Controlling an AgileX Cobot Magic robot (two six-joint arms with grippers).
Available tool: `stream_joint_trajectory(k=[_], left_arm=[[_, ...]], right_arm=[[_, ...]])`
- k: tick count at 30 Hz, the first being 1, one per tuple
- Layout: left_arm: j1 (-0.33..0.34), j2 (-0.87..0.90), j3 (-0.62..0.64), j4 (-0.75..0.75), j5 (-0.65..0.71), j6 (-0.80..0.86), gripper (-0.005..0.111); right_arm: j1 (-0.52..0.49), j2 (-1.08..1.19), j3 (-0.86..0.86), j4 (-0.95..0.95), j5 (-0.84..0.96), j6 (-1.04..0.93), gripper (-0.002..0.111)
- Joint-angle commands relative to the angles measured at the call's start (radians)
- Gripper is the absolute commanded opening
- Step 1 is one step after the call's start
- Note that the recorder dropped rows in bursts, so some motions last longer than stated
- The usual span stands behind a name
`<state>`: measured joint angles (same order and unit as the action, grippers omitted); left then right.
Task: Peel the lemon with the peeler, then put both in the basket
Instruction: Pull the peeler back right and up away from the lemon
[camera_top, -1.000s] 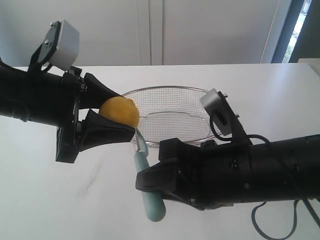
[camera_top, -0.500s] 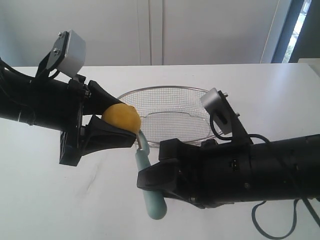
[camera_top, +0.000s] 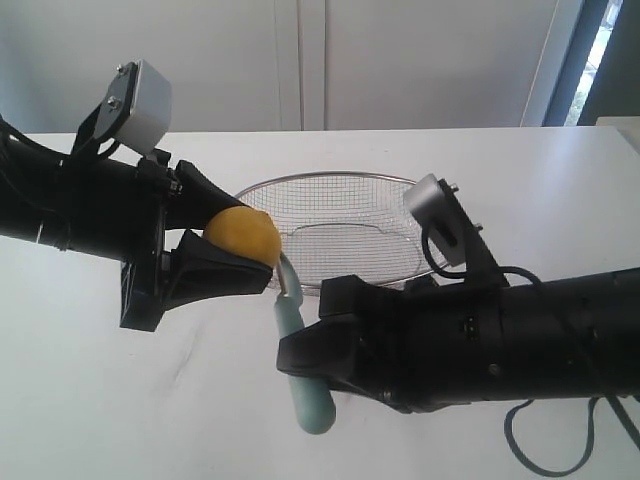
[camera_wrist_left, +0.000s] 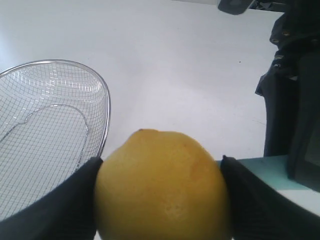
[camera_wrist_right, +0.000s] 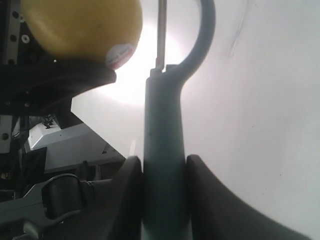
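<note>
First, materials. The lemon is bright yellow and oval with a finely pitted skin, and the right wrist view shows a small round sticker on it. The peeler has a smooth, matte teal handle, rounded at the butt, and a curved head with a thin metal blade. The basket is silver wire mesh, shallow and oval, with a thicker bright rim.

Arms. The left gripper reaches in level from the left, its two black pads pinching the lemon from either side and holding it clear above the table, just in front of the basket's near rim. The right gripper comes in low from the right, its jaws pressed on the peeler's handle at about mid-length. The peeler stands nearly upright with its head up, just beside the lemon's lower edge. Whether the blade touches the skin cannot be told. A grey camera block sits on each wrist.

Surface and room. The tabletop is plain, matte white, and the basket rests on it behind both tools. Pale panelled wall behind, with a strip of window at the far right.
</note>
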<state>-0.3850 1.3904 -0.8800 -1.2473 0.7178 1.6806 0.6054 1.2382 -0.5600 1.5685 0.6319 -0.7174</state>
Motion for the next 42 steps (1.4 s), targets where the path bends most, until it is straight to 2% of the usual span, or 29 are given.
stream_joint_trajectory(k=[1, 13, 23, 27, 31, 35, 38, 42], left_arm=[[-0.001, -0.004, -0.003, -0.015, 0.016, -0.001, 0.0], [-0.001, -0.004, -0.003, -0.015, 0.016, -0.001, 0.0], [-0.001, -0.004, -0.003, -0.015, 0.016, -0.001, 0.0], [-0.001, -0.004, -0.003, -0.015, 0.016, -0.003, 0.0], [-0.001, -0.004, -0.003, -0.015, 0.016, -0.003, 0.0], [-0.001, -0.008, -0.003, -0.015, 0.018, -0.003, 0.0], [-0.001, -0.028, -0.005, -0.015, 0.019, -0.001, 0.0], [-0.001, -0.074, -0.005, -0.015, 0.013, 0.001, 0.0]], right_arm=[[0.002, -0.045, 0.002, 0.005, -0.026, -0.014, 0.0], [0.002, -0.151, 0.002, -0.028, -0.087, 0.001, 0.0], [0.002, -0.363, 0.001, -0.241, -0.174, 0.17, 0.0], [0.002, -0.466, 0.001, -0.389, -0.226, 0.241, 0.0], [0.002, -0.529, 0.001, -0.625, -0.26, 0.378, 0.0], [0.002, -0.528, 0.003, -0.98, -0.244, 0.703, 0.0], [0.002, -0.483, 0.005, -1.165, -0.202, 0.91, 0.0], [0.002, -0.4, 0.005, -1.184, -0.213, 0.93, 0.0]])
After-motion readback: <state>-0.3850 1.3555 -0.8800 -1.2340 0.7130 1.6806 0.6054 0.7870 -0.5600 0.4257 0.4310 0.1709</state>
